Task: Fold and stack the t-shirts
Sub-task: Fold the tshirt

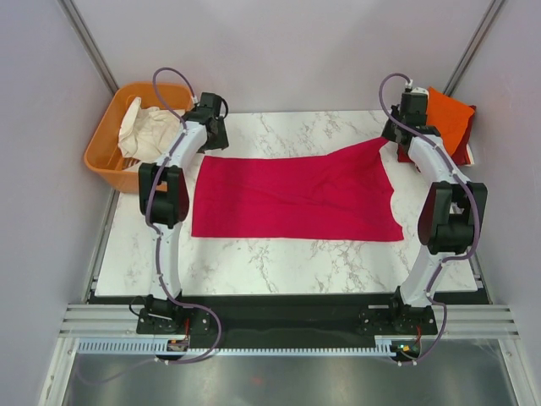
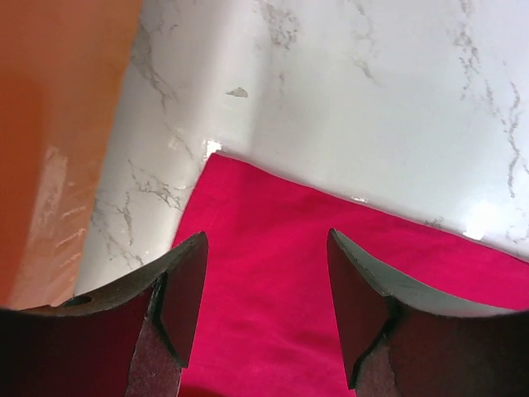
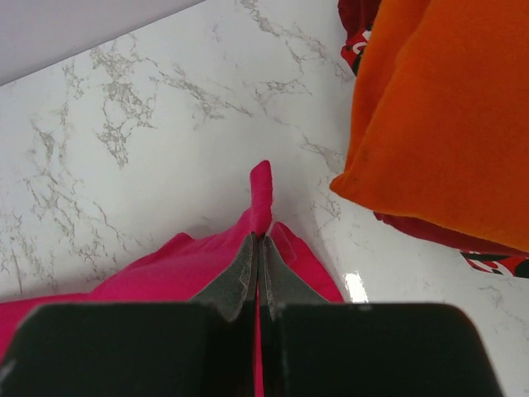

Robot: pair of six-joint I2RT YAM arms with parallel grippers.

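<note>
The magenta-pink t-shirt [image 1: 296,196] lies spread flat across the middle of the marble table. My right gripper [image 3: 259,241] is shut on its far right corner [image 3: 261,194], which is pulled up toward the back right. My left gripper [image 2: 266,281] is open, its jaws wide apart just above the shirt's far left corner [image 2: 273,248], holding nothing. A folded bright orange t-shirt [image 1: 448,118] lies on a folded dark red one [image 1: 467,150] at the back right; both also show in the right wrist view [image 3: 446,124].
A rigid orange plastic basket [image 1: 106,139] with a cream cloth [image 1: 144,127] in it stands on the table's back left corner, right beside my left gripper [image 1: 207,118]. Grey walls stand behind and at both sides.
</note>
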